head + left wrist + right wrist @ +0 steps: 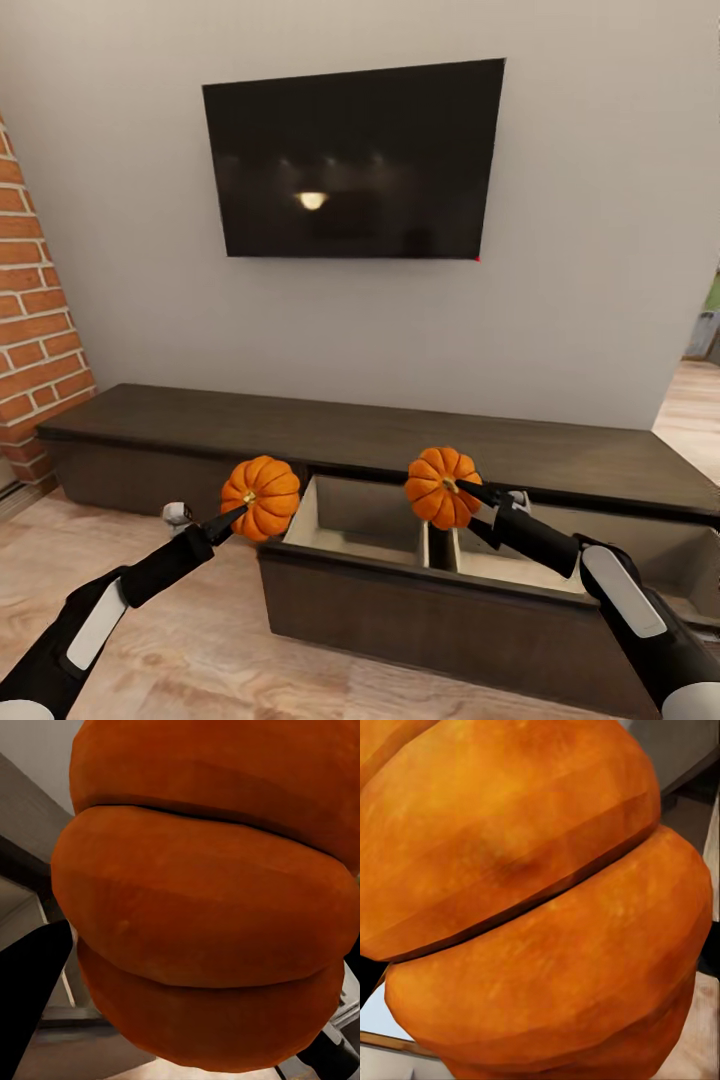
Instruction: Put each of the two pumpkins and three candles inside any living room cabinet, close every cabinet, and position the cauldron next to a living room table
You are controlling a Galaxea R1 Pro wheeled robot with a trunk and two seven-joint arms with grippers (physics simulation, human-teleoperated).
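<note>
I hold two orange ribbed pumpkins in the air in front of the cabinet (pixel 400 430), a long low dark-brown unit under the wall TV. My left gripper (pixel 238 513) is shut on the left pumpkin (pixel 262 496) (pixel 202 907), just left of the open drawer (pixel 360 520). My right gripper (pixel 468 490) is shut on the right pumpkin (pixel 440 487) (pixel 532 907), which hangs over the drawer's pale beige interior near its divider. The candles and the cauldron are out of view.
A black TV (pixel 355 160) hangs on the grey wall above the cabinet. A brick fireplace wall (pixel 35 340) stands at the left. A second compartment of the pulled-out drawer (pixel 690 570) shows at the right. Wooden floor (pixel 200 650) lies in front.
</note>
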